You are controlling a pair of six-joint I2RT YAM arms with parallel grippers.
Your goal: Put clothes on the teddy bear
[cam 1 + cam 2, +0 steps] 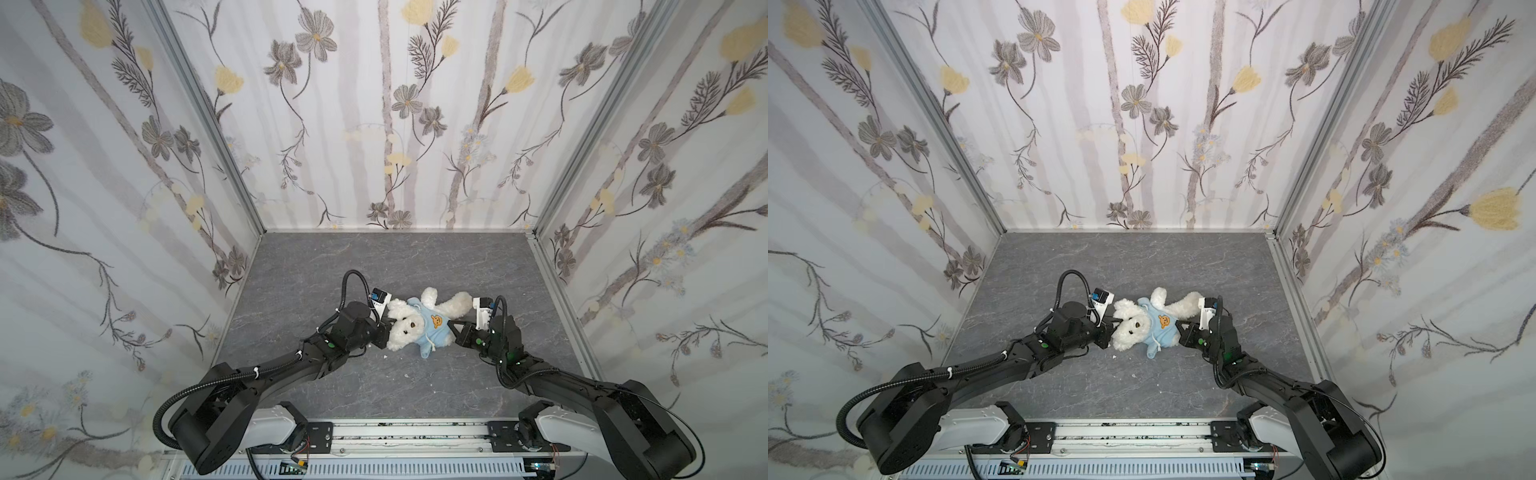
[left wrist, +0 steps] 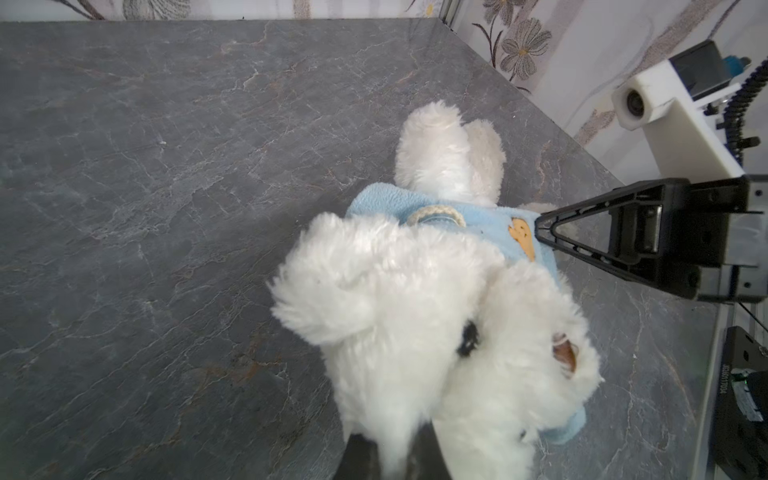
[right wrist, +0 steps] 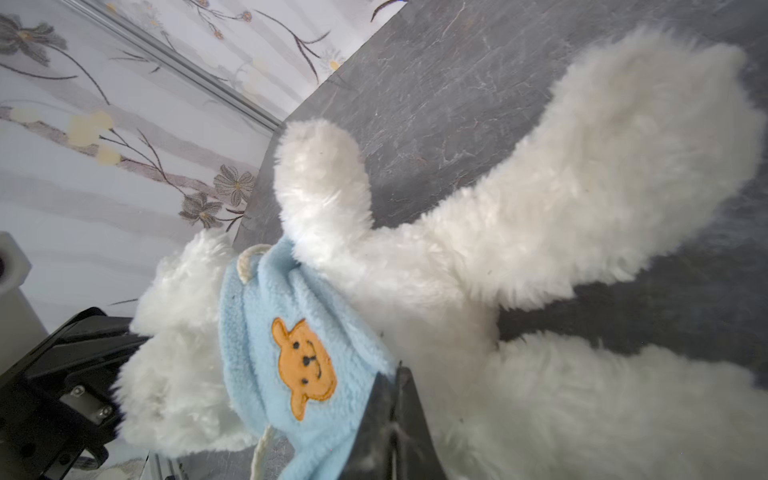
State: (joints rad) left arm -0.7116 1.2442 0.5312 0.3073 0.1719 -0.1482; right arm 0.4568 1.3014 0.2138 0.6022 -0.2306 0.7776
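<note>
**Right wrist view: hem pinched, hoodie bunched at the chest**

Right wrist view is showing your right gripper (image 3: 390, 386) pressing its jaws together on the hem of the small light-blue fleece hoodie (image 3: 266, 332), just beside its orange bear-face patch (image 3: 305, 365). The fluffy white plush teddy bear (image 1: 405, 328) is lying face up on the grey stone-patterned table (image 1: 374, 266), between the two arms. Its head is pointing toward your left gripper (image 1: 383, 331), which is pinching fur at the bear's head. The hoodie is sitting bunched on the chest, leaving belly and legs bare.

You are, as I judge it, pulling the garment down the body. Be drawing the hem toward the legs, low along the table, while the left grip is anchoring the head. Go slowly, since fleece is likely dragging on fur and a thin pinch may be slipping off. Whether the near arm is filling its sleeve I cannot tell.

You are working with one bear, one hoodie, one patch and two grippers.
</note>
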